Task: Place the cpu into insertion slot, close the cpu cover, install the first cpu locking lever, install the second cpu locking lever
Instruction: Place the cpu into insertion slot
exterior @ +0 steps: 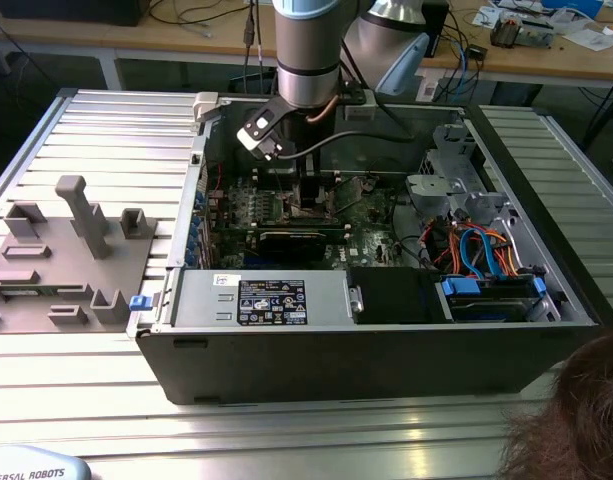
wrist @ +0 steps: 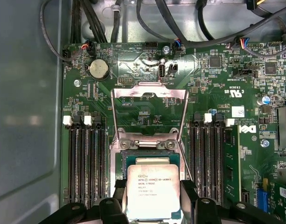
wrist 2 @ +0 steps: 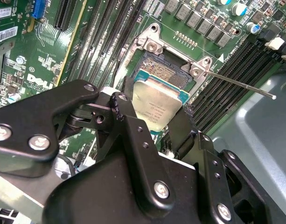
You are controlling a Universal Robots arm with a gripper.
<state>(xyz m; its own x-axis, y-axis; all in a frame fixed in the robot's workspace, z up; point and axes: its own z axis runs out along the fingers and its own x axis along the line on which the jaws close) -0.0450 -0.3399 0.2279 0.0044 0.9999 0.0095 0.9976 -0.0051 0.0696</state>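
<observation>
In the first wrist view, black memory slots (wrist: 87, 158) stand beside the insertion slot (wrist: 149, 156), and the cpu cover (wrist: 149, 89) is raised. The gripper (wrist: 153, 187) pinches the cpu (wrist: 153, 192) over the slot, its top printed with small dark text. Further right is a white label (wrist: 237, 111).

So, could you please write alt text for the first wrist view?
The gripper holds the cpu by its edges over the insertion slot on a green motherboard. The cpu cover stands open beyond the slot, with long black memory slots flanking it.
</observation>
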